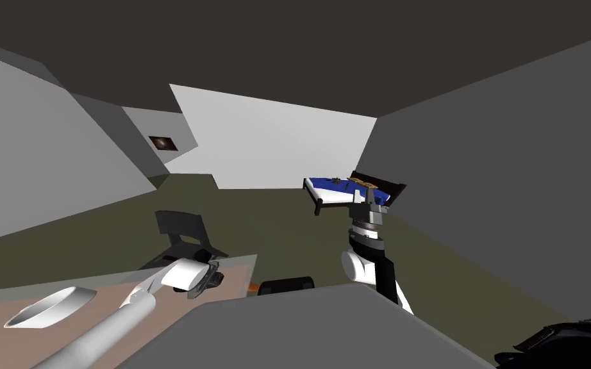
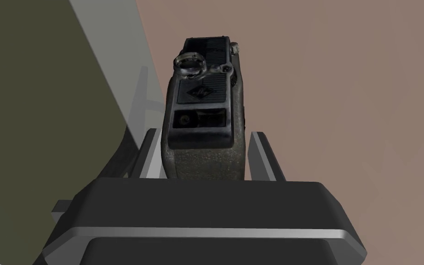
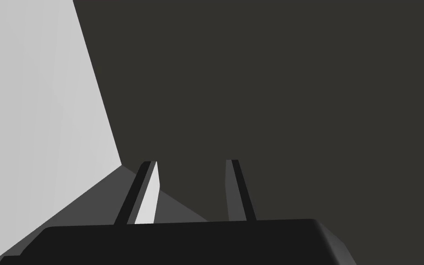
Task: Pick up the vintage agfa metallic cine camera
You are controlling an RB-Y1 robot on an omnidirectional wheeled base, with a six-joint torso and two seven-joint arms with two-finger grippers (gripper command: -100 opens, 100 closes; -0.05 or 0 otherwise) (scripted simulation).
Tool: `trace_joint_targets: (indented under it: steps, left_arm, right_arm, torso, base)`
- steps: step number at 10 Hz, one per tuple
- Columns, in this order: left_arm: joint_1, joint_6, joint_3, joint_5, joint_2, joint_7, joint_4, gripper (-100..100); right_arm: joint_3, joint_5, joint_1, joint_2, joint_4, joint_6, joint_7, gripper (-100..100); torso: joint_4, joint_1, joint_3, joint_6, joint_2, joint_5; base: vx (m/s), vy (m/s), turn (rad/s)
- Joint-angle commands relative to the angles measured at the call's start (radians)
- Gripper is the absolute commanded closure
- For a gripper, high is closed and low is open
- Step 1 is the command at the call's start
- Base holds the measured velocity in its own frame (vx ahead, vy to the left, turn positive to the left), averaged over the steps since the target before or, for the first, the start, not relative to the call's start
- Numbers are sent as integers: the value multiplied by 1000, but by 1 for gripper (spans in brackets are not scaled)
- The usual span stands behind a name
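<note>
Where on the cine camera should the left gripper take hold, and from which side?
Across its narrow body, on the two flat long sides, coming from the plain end away from the lens ring. The left gripper straddles the cine camera, open; the ring and knob at the far end would likely spoil a grip.

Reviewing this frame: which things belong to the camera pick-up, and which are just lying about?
In the job:
cine camera, on the table
left pincer, open, straddling it

Lying about:
white bowl on the table
chair
bed
right pincer, open, raised aside
</note>
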Motion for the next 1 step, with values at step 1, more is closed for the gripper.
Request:
trace_joint_targets:
  steps: [1]
  left_arm:
    - [0,0,0,0,0,0,0,0]
  right_arm:
    - [0,0,0,0,0,0,0,0]
  torso:
    - [0,0,0,0,0,0]
  base:
    - [0,0,0]
